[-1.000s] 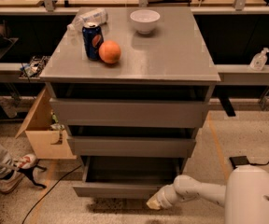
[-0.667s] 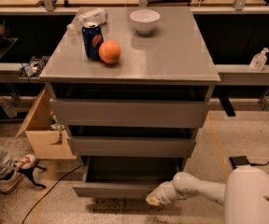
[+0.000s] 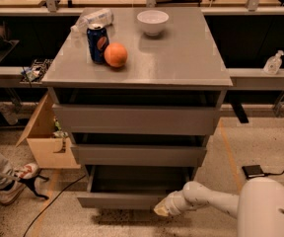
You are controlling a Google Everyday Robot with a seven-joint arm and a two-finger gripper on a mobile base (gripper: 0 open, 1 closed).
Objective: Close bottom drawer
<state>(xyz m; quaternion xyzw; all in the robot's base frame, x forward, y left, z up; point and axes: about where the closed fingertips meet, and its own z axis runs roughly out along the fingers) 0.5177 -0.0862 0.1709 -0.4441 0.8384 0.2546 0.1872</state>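
The grey cabinet has three drawers. The bottom drawer is pulled out, its flat handleless front low near the floor and its dark inside showing. My white arm reaches in from the lower right, and my gripper is at the right part of the drawer's front, touching or very close to it. The two drawers above sit further in.
On the cabinet top stand a blue soda can, an orange, a white bowl and a lying plastic bottle. An open cardboard box and a person's shoe are at left. A black cable and small box lie at right.
My gripper has moved a little forward toward the bottom drawer's front. The drawer looks about as far out as before.
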